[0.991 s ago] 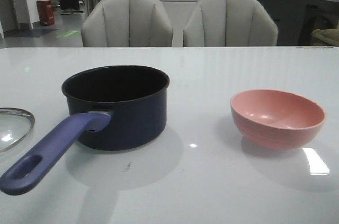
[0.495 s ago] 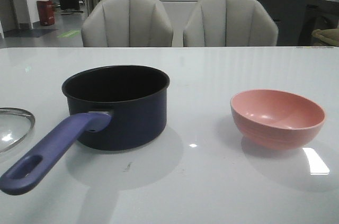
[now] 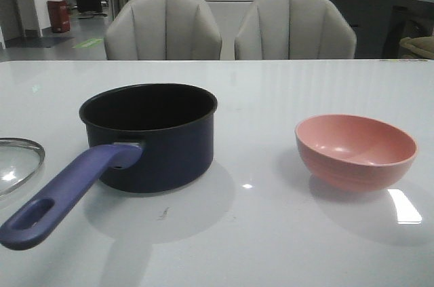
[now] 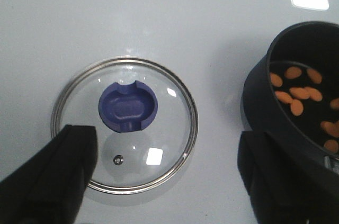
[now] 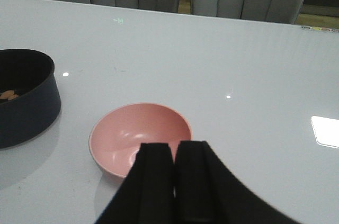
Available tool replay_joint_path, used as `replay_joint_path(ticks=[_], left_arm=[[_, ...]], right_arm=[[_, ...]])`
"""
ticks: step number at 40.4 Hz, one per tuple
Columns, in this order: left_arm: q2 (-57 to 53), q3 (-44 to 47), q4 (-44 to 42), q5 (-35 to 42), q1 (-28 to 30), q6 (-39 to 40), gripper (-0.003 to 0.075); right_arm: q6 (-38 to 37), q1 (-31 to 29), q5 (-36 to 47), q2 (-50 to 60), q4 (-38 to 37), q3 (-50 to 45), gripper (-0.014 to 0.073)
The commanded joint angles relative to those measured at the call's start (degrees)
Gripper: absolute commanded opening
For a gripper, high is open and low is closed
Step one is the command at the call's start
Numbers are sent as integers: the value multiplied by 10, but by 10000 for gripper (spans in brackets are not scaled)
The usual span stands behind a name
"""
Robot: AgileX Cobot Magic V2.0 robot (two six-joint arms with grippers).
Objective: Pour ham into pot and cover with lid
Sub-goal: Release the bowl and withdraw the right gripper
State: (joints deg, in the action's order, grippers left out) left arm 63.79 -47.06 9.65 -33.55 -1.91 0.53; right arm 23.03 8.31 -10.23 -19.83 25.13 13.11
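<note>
**Front view: ham in the saucepan, lid lying apart**

Front view is showing the dark navy saucepan [image 3: 149,136] standing upright on the white surface [image 3: 271,233], its purple-blue handle [image 3: 64,195] reaching toward the camera and to the left. The salmon-pink bowl [image 3: 355,151] is sitting well apart on the right, and nothing is showing inside it. Only an edge of the glass lid [image 3: 19,163] is peeking in at the left border, just beside the handle.

Left wrist view is looking down on the lid [image 4: 125,124], which is lying flat on the surface with its notched purple-blue knob [image 4: 128,108] facing up. The left gripper [image 4: 164,176] is hanging above it with its fingers [image 4: 50,179] spread wide, holding nothing. Beside the lid, apart from it, the saucepan [image 4: 265,107] is carrying the orange ham pieces [image 4: 299,92] scattered over its black floor.

Right wrist view is showing the right gripper [image 5: 175,181] with its fingers pressed together and gripping nothing, hanging over the near rim of the pink bowl [image 5: 139,135].
</note>
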Motion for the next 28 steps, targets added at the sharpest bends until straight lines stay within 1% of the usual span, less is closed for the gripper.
replay_joint_path(ticks=[1,3,6,11,14,19,23,28], left_arm=[[52,-59,2,-6,1,6,586],[80,-79,-14,-20,2,6,586],[121,-113,-13,-50,14,6,586],[185,-172,22,-111,47,6,586],[217,-205,27,-142,59,6,586],[262,-254,12,-196,60,6,586],[296,-280,9,-222,60,6,586],[325,-291,4,-229,60,6,586]], right_arm=[[7,0,46,-3,6,15,145],[7,0,46,-3,6,15,145],[7,0,46,-3,6,15,145],[7,0,46,-3,6,15,145],[7,0,46,-3,6,15,145],[7,0,46,-3,6,15,145],[7,0,46,-3,6,15,145],[7,0,45,-3,6,15,145]])
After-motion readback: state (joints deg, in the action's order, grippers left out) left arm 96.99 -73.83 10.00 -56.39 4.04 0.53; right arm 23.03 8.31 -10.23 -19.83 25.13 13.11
